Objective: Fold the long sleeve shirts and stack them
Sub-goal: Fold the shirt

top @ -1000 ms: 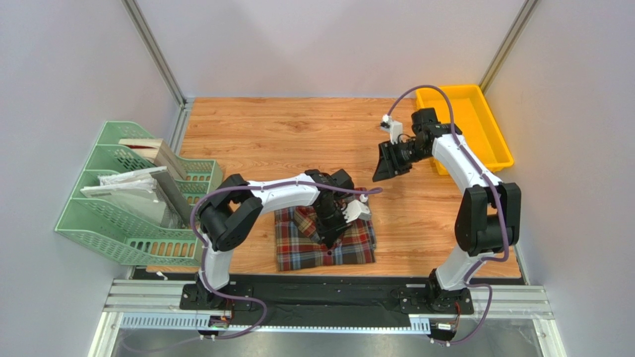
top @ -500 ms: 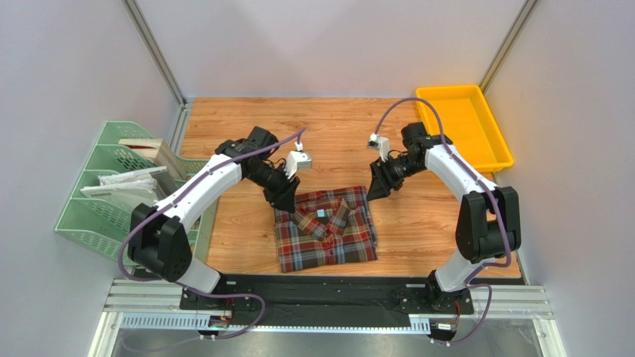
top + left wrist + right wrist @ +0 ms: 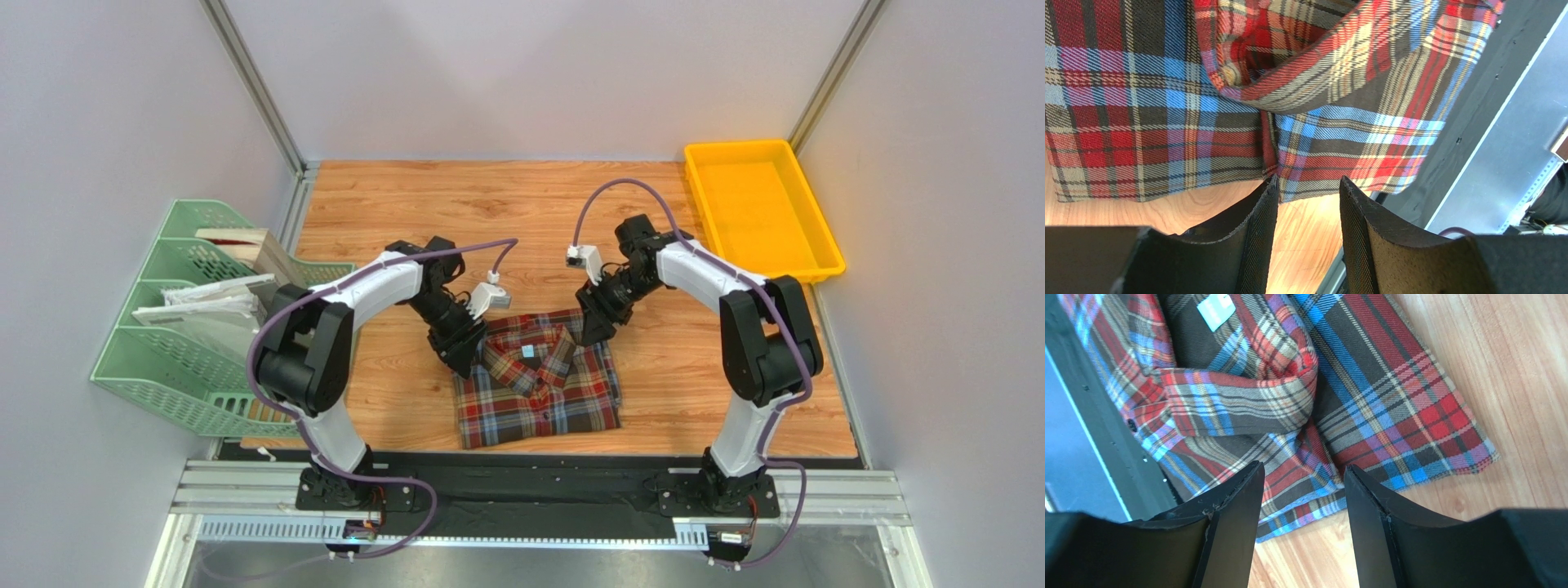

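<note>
The plaid flannel shirt [image 3: 537, 382] lies folded into a rough square near the table's front edge, its collar and light blue neck label [image 3: 529, 352] facing up. My left gripper [image 3: 460, 353] is open and hangs low at the shirt's far left corner; in the left wrist view the shirt's edge [image 3: 1333, 177] lies just past my fingertips [image 3: 1306, 184]. My right gripper [image 3: 591, 331] is open at the shirt's far right corner; in the right wrist view the fabric [image 3: 1389, 416] and the label [image 3: 1215, 309] lie beyond my open jaws [image 3: 1303, 471].
A yellow bin [image 3: 763, 208] stands at the back right. A green file rack [image 3: 221, 325] with papers and a book stands at the left. A black and metal rail [image 3: 540, 484] runs along the table's front edge.
Both arms have moved to the shirt's far corners. A second ago the left gripper was over the shirt's middle and the right was raised near the bin.
</note>
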